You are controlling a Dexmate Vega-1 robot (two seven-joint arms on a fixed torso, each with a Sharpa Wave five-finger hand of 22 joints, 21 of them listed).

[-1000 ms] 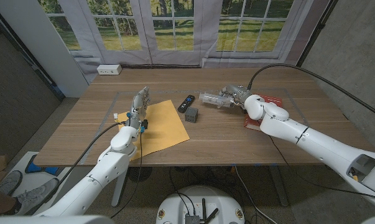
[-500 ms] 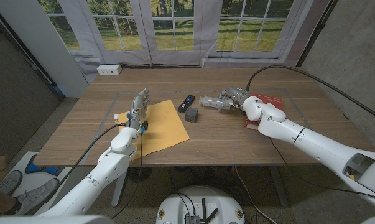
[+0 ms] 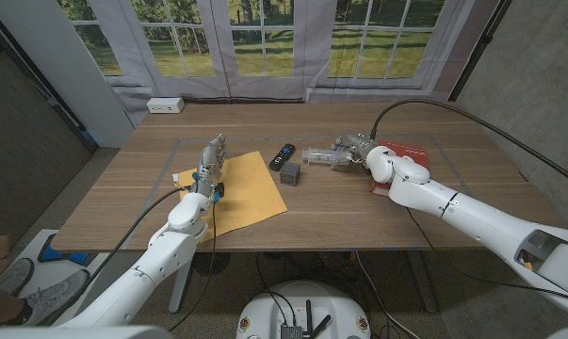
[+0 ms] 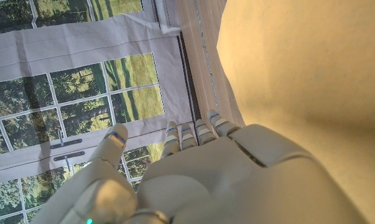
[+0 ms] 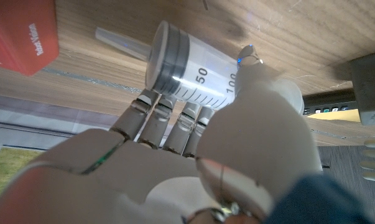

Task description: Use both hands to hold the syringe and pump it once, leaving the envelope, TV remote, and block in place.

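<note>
Right hand (image 5: 193, 149) grasps syringe (image 5: 193, 71) — tip sticking out past fingers. Left hand (image 3: 211, 155) released, over envelope (image 3: 251, 193) — palm unseen.

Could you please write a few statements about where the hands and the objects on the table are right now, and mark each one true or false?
1. The right hand grips the syringe. True.
2. The left hand holds the TV remote. False: it holds nothing and stands over the envelope.
3. The block sits beside the TV remote. True.
4. The syringe lies on the envelope. False: it is across the table, in the right hand.
5. A red box lies near the right hand. True.
</note>
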